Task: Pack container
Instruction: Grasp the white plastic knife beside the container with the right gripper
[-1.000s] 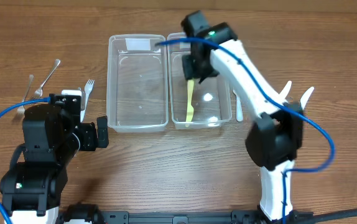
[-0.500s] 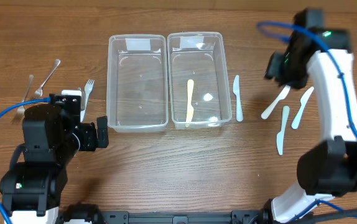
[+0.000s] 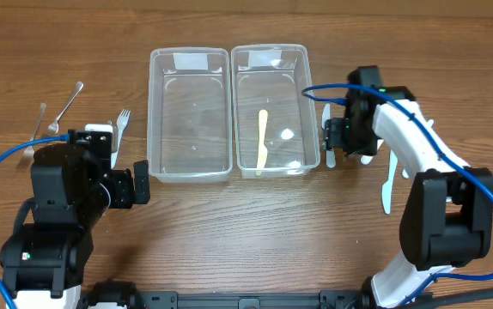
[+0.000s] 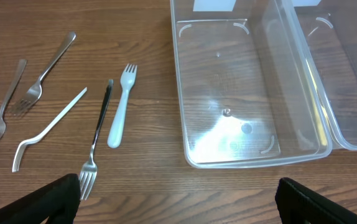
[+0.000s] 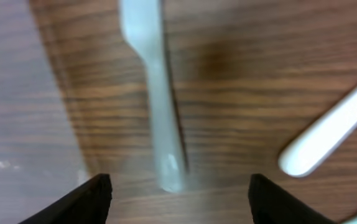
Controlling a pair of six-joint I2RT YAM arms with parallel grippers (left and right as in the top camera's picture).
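Two clear plastic containers stand side by side, the left one (image 3: 190, 116) empty, the right one (image 3: 270, 110) holding one pale yellow plastic knife (image 3: 262, 142). A white plastic knife (image 3: 327, 130) lies on the table just right of the right container. My right gripper (image 3: 341, 137) hovers over it, open and empty. In the right wrist view the knife (image 5: 157, 106) lies between my fingers, and the gripper (image 5: 178, 205) is open. My left gripper (image 3: 139, 182) is open and empty near the left container's front left corner; it also shows in the left wrist view (image 4: 178, 208).
Metal forks (image 3: 66, 101) and a white plastic fork (image 3: 122, 124) lie left of the containers; they show in the left wrist view too (image 4: 121, 106). Another white knife (image 3: 389, 180) lies under my right arm. A white utensil handle (image 5: 331, 134) lies beside the knife.
My right arm left the right container, swung out over the white cutlery at the right, then came back low over the knife beside the container. The left arm has not moved.
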